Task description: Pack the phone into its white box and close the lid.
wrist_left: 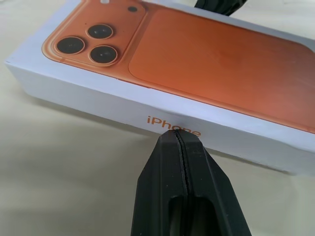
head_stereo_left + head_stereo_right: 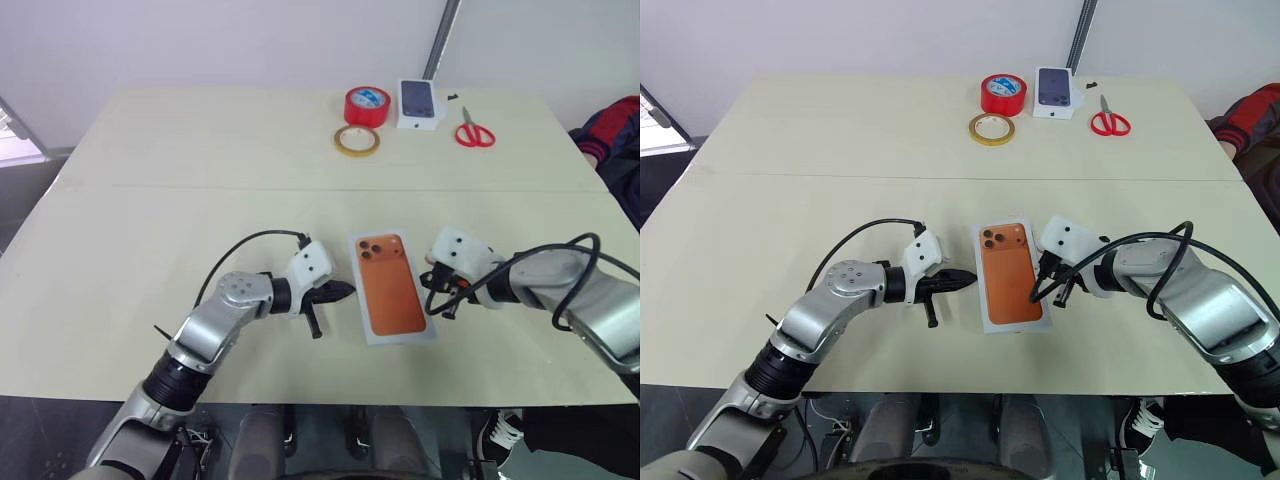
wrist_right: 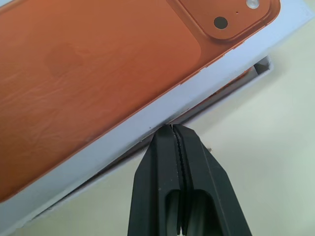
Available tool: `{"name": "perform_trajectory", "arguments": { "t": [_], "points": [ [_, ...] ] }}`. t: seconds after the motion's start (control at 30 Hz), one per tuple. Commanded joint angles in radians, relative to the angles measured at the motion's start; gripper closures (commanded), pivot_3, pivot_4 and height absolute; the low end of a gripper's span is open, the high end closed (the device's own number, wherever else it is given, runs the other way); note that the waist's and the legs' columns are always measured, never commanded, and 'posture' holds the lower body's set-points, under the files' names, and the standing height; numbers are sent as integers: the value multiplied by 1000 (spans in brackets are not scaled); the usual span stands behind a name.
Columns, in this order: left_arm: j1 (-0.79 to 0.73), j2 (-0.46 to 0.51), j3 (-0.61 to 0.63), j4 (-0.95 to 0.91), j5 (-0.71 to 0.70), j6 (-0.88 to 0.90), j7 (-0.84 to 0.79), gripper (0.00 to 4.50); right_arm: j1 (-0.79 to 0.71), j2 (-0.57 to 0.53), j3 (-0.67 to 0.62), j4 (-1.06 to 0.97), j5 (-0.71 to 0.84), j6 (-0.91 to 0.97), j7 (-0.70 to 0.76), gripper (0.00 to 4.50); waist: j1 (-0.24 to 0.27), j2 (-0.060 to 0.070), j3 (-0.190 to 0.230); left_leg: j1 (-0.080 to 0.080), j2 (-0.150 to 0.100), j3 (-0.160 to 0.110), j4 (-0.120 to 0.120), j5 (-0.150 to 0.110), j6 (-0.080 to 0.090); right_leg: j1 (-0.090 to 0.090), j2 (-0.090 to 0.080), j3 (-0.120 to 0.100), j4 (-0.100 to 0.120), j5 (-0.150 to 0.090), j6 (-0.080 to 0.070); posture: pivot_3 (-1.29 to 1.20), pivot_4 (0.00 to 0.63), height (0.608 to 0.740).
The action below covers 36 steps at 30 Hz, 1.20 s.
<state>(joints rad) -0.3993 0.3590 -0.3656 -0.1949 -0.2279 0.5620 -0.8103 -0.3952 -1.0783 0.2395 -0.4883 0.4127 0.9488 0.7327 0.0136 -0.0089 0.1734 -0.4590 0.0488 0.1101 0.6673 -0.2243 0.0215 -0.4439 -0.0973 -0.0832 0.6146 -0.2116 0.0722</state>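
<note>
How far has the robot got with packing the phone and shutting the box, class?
Nearly done, it seems: the lid with its orange phone picture lies over the white box; whether the phone is inside cannot be seen. In hand: the shut left hand and shut right hand press at the lid's two long sides. Left: the right wrist view shows the lid riding skewed above the box's edge, so it needs seating fully.
</note>
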Motion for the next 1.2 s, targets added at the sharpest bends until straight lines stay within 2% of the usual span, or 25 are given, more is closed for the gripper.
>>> {"name": "perform_trajectory", "arguments": {
  "t": [0.03,0.7,1.2],
  "points": [
    [-17,-18,9,-18,-16,-12,-3,4500,-1,12,-35,-43,-3,-7,19,4487,0,0,0,0,0,0,0,0,0,0,0,0,0,0,0,0,150,736],
    [-17,-48,13,5,-8,-13,31,4500,31,36,-46,-16,-55,-5,34,4487,0,0,0,0,0,0,1,0,0,0,0,0,1,0,0,0,150,736],
    [-11,-49,-7,1,-1,-13,20,4500,71,14,-65,-2,-93,-26,59,4487,1,0,0,0,-1,0,1,0,0,1,0,0,2,0,0,0,150,736]
  ]
}}
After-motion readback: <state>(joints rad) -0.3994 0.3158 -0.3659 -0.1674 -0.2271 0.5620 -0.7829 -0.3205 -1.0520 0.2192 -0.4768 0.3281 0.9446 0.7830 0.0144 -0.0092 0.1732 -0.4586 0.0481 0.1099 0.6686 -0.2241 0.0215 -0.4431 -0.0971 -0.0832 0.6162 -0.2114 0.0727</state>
